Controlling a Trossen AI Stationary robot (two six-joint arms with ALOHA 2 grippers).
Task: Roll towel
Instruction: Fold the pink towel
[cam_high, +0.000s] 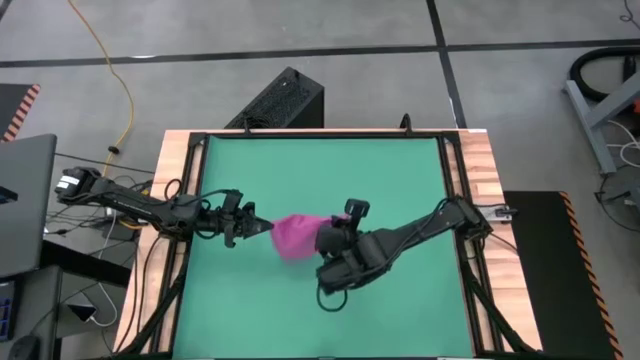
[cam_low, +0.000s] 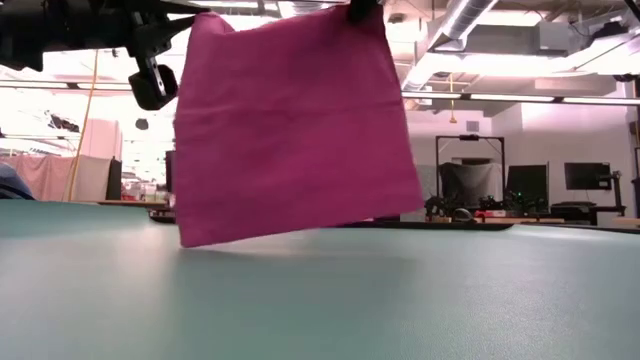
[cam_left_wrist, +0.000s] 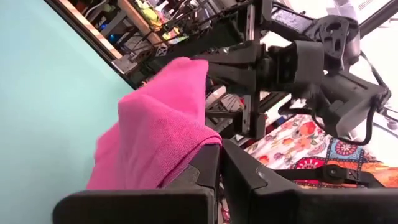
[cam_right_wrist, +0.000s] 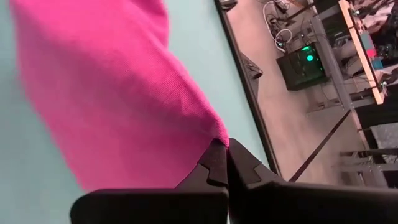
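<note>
The magenta towel (cam_high: 295, 235) hangs spread between my two grippers above the middle of the green table (cam_high: 330, 170). In the low view the towel (cam_low: 290, 130) is a flat sheet whose lower edge (cam_low: 300, 232) looks just clear of the table. My left gripper (cam_high: 262, 228) is shut on its upper corner toward the table's left. My right gripper (cam_high: 322, 238) is shut on the other upper corner. The right arm (cam_left_wrist: 298, 62) shows beyond the towel (cam_left_wrist: 155, 137) in the left wrist view. My left gripper (cam_left_wrist: 219, 149) pinches the towel's upper corner (cam_left_wrist: 208, 140) between its two fingers, coming about level from the table's left. The cloth hangs away from the fingers. My right gripper (cam_right_wrist: 227, 149) pinches the towel's other upper corner (cam_right_wrist: 214, 134) between its two fingers, slanting down from the table's right. The cloth hangs below the fingers, off the table.
A black frame (cam_high: 180, 170) borders the green table. A black box (cam_high: 285, 100) stands on the floor beyond the far edge, and a laptop (cam_high: 25, 200) sits off the left side. Green surface lies bare all around the towel.
</note>
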